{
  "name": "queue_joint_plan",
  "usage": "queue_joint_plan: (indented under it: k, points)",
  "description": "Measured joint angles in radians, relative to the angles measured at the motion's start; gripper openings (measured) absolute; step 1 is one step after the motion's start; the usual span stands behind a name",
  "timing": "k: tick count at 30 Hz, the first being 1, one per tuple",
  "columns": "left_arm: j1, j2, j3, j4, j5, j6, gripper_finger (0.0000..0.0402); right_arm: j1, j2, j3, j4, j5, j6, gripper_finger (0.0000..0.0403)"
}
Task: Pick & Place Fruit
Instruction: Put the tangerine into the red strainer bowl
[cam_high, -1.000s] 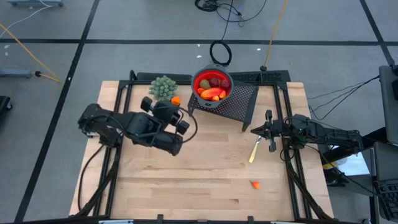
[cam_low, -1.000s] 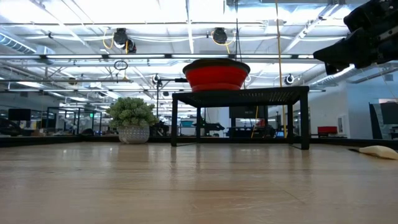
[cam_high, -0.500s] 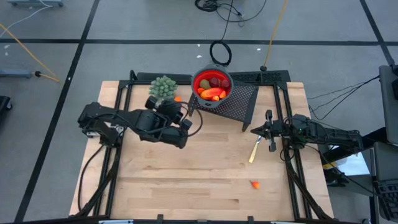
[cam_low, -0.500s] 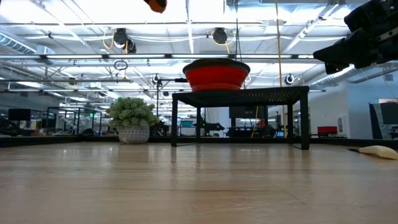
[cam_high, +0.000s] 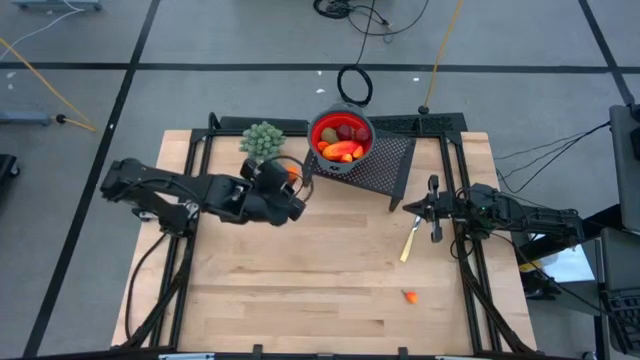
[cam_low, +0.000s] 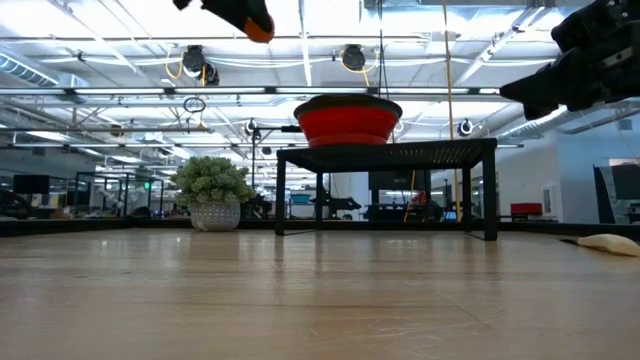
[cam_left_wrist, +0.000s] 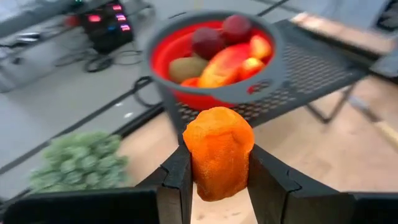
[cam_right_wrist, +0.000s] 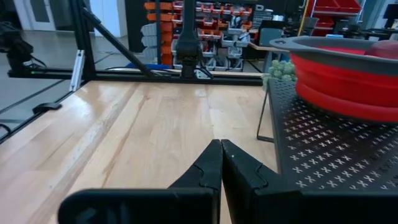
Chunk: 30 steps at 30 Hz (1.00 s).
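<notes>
One orange fruit (cam_left_wrist: 217, 152) | clamped between left tool (cam_left_wrist: 217, 180) fingers | right tool (cam_right_wrist: 221, 168) together

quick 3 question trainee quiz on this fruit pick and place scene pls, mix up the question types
1. True or false: the left gripper is shut on the orange fruit piece.
2. The red bowl stands on: A) the bare table, B) the black mesh stand, C) the floor.
3. Fill in: the right gripper is ____ and holds nothing.

Key: 1 true. 2 B. 3 shut.
</notes>
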Motion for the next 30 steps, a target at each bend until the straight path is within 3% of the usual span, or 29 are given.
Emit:
queue_joint_plan:
  k: [9,17,23,30]
  points:
    - [0.087,-0.150,-0.241,0.527,0.299,0.319,0.0108,0.000,0.000,0.000,0.000,0.001,0.001,0.0000]
    - [0.211,-0.211,-0.384,0.890,0.664,0.419,0.0108,0.000,0.000,0.000,0.000,0.001,0.002,0.0000]
    - [0.316,-0.210,-0.415,1.042,0.884,0.287,0.0108,0.000,0.000,0.000,0.000,0.003,0.006,0.0000]
    - [0.407,-0.211,-0.415,1.072,0.960,-0.019,0.0108,0.000,0.000,0.000,0.000,0.004,0.009,0.0000]
